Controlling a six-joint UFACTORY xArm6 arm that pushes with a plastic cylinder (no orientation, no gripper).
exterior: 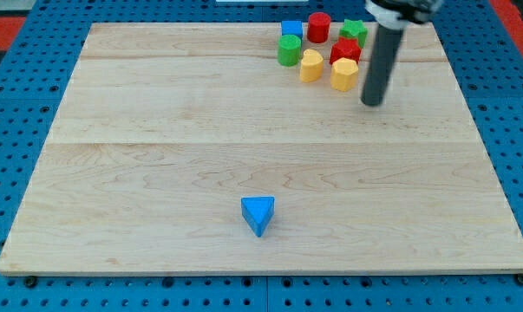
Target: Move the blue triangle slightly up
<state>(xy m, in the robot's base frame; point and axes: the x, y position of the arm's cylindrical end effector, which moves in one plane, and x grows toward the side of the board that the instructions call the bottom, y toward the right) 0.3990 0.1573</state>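
Note:
The blue triangle lies alone on the wooden board, near the view's bottom, about midway across. My tip is at the view's upper right, far from the triangle and above-right of it. The tip stands just right of the cluster of blocks, close to the yellow hexagon-like block.
A cluster sits at the view's top: a blue block, a red cylinder, a green star-like block, a green cylinder, two yellow blocks and a red block. Blue pegboard surrounds the board.

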